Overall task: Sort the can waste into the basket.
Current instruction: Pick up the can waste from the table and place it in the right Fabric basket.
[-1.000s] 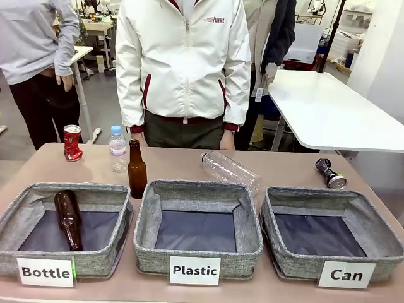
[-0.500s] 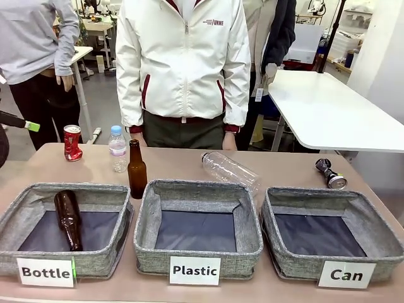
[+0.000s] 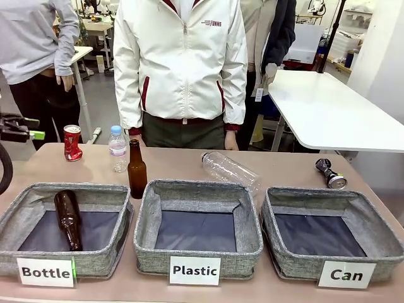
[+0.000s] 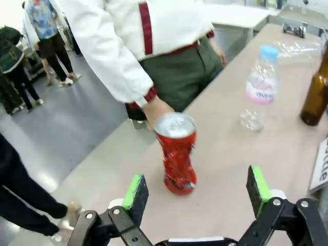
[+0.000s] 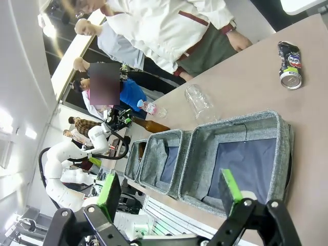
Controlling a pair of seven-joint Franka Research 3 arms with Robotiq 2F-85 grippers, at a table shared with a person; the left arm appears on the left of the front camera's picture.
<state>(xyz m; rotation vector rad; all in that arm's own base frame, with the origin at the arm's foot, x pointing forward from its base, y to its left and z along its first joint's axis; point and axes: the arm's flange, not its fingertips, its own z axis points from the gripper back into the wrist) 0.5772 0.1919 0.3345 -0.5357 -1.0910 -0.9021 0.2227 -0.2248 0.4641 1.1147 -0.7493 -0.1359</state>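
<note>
Ahead of the left end effector (image 4: 196, 182), 1 crumpled red metal can (image 4: 177, 154).

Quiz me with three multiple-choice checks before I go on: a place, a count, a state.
1. The red can stands: A) inside a basket; B) far left on the table; C) at the far right edge.
2. The Bottle basket holds: A) nothing; B) one brown bottle; C) two cans.
3. The left pincer is: A) open; B) shut on the can; C) shut, empty.
Answers: 1 B, it stands upright beyond the Bottle basket; 2 B, one lies on the lining; 3 A, its green pads stand wide apart.
</note>
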